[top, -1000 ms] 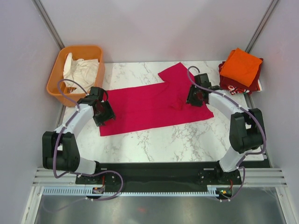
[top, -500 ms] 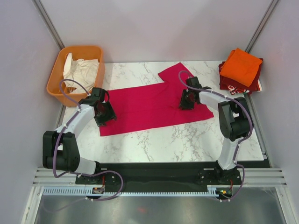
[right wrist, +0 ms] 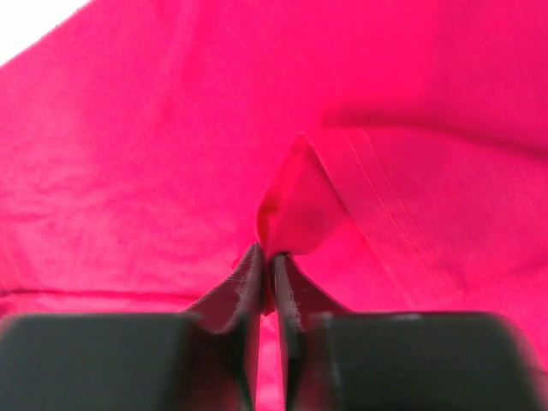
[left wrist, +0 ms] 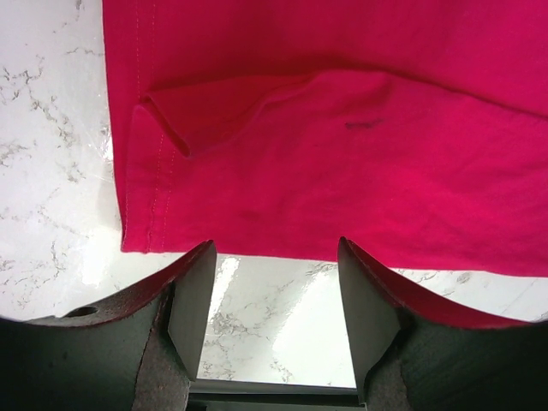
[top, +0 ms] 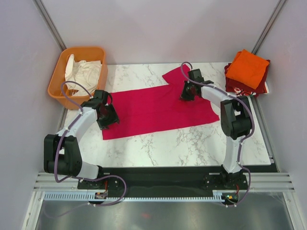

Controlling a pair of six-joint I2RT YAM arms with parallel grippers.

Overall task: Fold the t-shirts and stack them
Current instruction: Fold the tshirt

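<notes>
The magenta-pink t-shirt (top: 153,108) lies spread across the marble table; it also fills the left wrist view (left wrist: 342,145) and the right wrist view (right wrist: 154,128). My right gripper (top: 187,93) is shut on a pinched fold of it (right wrist: 295,205) near the right sleeve. My left gripper (top: 106,117) is open and empty, just off the shirt's lower left hem corner (left wrist: 141,240). The folded bright orange shirt (top: 247,67) lies on top of the dark red shirt (top: 240,87) at the back right.
An orange plastic basket (top: 60,72) with a cream-white cloth (top: 84,72) stands at the back left corner. Bare marble table (top: 168,143) runs in front of the shirt. Frame posts stand at both back corners.
My right gripper has moved back and left over the shirt, and has just closed on the fabric. The left arm has not moved.
</notes>
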